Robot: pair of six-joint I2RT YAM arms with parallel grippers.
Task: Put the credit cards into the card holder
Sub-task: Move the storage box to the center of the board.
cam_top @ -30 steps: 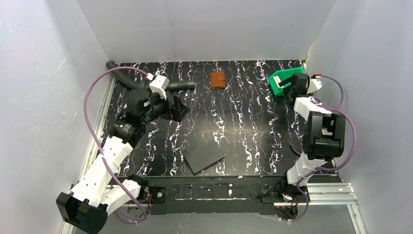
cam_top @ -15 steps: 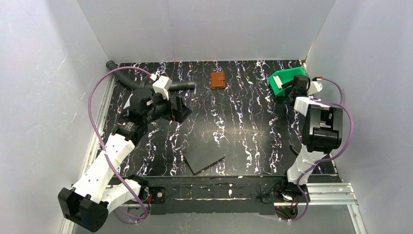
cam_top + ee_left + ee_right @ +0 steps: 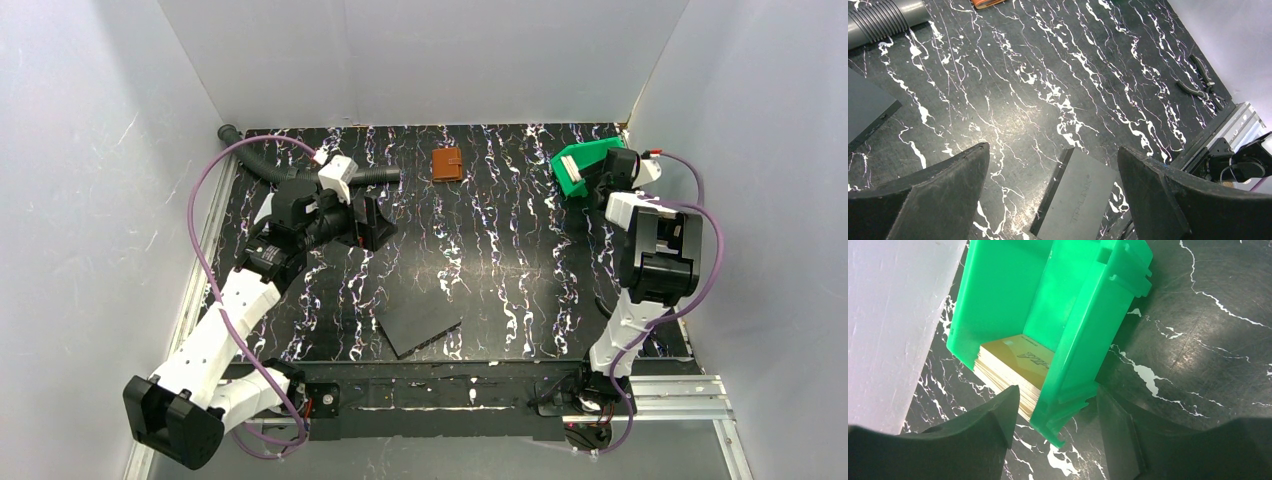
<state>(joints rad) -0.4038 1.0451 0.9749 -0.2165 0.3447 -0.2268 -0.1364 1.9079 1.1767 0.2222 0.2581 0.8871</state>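
Note:
The credit cards point(image 3: 1013, 365) are a stack of orange-yellow cards lying in the open mouth of a tipped green bin point(image 3: 1083, 315), which stands at the back right point(image 3: 577, 165). My right gripper point(image 3: 1055, 415) is open and straddles the bin's near side wall: its left finger sits by the edge of the card stack, its right finger outside the wall. The card holder point(image 3: 447, 164), small, brown and folded shut, lies at the back middle of the table; only its edge point(image 3: 988, 3) shows in the left wrist view. My left gripper point(image 3: 375, 222) hangs wide open and empty above the table point(image 3: 1053, 155).
A dark grey flat slab point(image 3: 420, 322) lies near the front middle and also shows below the left fingers point(image 3: 1078, 200). A second dark slab point(image 3: 868, 110) sits at the left. A grey ribbed hose point(image 3: 300, 170) runs along the back left. White walls enclose the table.
The right gripper has pushed closer to the green bin and its jaws have narrowed around the bin wall. The left arm has shifted slightly right, still open.

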